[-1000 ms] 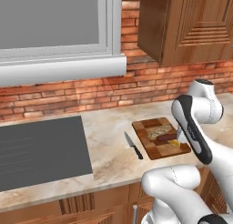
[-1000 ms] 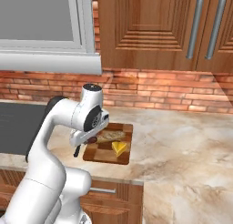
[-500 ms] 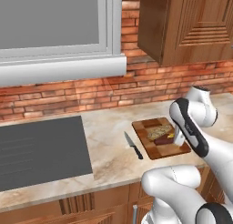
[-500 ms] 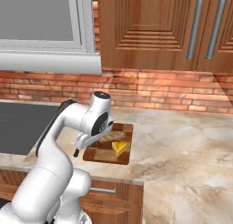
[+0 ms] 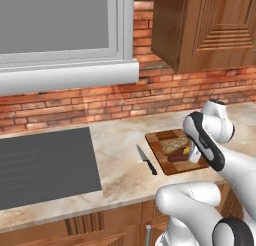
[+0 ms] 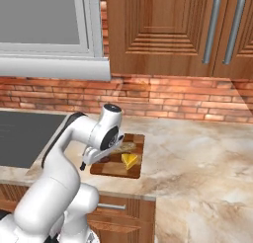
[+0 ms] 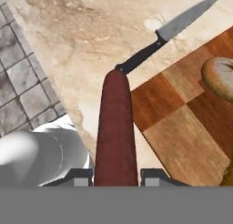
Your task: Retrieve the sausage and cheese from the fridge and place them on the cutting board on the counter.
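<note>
claw (image 7: pixel 116 177) pinching the sausage (image 7: pixel 116 127) over the cutting board (image 7: pixel 182 127) edge; knife (image 7: pixel 170 34) on counter (image 7: pixel 91 32) beside

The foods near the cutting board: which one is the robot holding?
The sausage, the long dark red link, sits pinched in the gripper. The yellow cheese and tan bread lie free on the cutting board.

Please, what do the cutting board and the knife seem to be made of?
The cutting board looks like matte wood: patches of dark and lighter brown with visible grain. The knife seems to have a smooth grey metal blade and a black handle, possibly plastic; this is not certain.
</note>
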{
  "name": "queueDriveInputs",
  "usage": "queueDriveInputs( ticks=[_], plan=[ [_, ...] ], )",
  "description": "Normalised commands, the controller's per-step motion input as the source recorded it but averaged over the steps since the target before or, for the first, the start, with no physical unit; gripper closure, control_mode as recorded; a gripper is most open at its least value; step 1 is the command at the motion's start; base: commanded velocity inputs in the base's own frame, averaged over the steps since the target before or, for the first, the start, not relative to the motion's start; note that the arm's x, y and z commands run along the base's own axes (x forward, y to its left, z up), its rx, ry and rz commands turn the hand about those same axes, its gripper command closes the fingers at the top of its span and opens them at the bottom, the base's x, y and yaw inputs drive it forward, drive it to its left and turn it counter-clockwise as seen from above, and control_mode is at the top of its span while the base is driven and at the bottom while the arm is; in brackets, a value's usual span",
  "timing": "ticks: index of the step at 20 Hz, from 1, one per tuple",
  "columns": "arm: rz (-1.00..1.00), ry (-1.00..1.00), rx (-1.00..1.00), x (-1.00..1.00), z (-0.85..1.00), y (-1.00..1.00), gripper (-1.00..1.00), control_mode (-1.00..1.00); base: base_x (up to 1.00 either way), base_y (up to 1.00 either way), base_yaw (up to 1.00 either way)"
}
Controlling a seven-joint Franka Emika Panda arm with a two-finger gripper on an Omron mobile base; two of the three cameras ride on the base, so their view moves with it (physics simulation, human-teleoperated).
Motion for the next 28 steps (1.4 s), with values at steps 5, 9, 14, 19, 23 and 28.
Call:
queueDriveInputs(
  ticks=[5, 9, 14, 19, 23, 28],
  plan=[
    [0.00, 0.00, 0.01, 0.34, -0.11, 0.00, 1.00, -1.00, 0.00, 0.00, 0.00],
    [0.00, 0.00, 0.07, 0.49, -0.04, 0.00, 1.00, -1.00, 0.00, 0.00, 0.00],
    [0.00, 0.02, 0.07, 0.50, -0.04, 0.00, 1.00, -1.00, 0.00, 0.00, 0.00],
    [0.00, 0.04, 0.02, 0.35, -0.20, 0.00, 1.00, -1.00, 0.00, 0.00, 0.00],
    [0.00, 0.07, 0.00, 0.17, -0.31, -0.08, 1.00, -1.00, 0.00, 0.00, 0.00],
    [0.00, 0.04, 0.00, 0.01, -0.34, -0.04, -1.00, -1.00, 0.00, 0.00, 0.00]
  ],
)
